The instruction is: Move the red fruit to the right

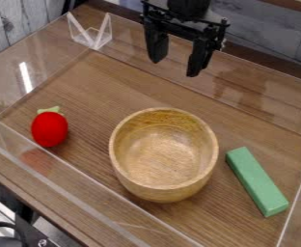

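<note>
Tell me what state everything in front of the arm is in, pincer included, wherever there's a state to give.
Pincer: open, raised above the table, holding nothing.
Red fruit: on the table left of the bowl in the picture, not yet moved to the right.
Wooden bowl: upright, empty.
Green block: lying flat, right of the bowl in the picture.

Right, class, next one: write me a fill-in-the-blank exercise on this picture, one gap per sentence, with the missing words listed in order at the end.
1. The strawberry-like toy fruit is coloured ____.
2. Its small leafy top is coloured ____.
3. Between the toy fruit and the flat green block stands a round wooden-coloured ____.
4. The robot's claw hangs with its fingers ____, holding nothing.

Missing words: red; green; bowl; apart
</note>
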You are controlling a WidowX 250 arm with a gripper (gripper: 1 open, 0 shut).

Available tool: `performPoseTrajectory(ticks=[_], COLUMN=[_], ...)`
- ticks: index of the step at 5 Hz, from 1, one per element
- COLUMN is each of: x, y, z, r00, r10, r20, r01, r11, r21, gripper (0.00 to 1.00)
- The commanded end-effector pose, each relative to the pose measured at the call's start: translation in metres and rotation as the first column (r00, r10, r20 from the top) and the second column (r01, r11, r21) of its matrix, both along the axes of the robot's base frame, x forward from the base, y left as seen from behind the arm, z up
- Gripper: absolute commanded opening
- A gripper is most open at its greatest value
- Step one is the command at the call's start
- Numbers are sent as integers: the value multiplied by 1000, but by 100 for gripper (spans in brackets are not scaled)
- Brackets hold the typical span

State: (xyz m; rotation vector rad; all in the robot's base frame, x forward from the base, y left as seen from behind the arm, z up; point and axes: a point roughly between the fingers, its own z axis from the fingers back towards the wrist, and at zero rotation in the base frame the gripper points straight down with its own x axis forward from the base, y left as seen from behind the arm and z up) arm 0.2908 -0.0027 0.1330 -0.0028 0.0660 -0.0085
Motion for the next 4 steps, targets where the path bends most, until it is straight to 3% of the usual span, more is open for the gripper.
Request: performPoseTrajectory(ticks=[1,2,4], x=[-8,-32,-70], y=[5,33,106], z=[-10,-14,-20], r00=[1000,997,988], r10=[15,71,147], r20=[-26,-25,37], r01=[-15,-71,-147], r11=[1000,997,989], r21=[-1,1,11], gripper=[100,100,100])
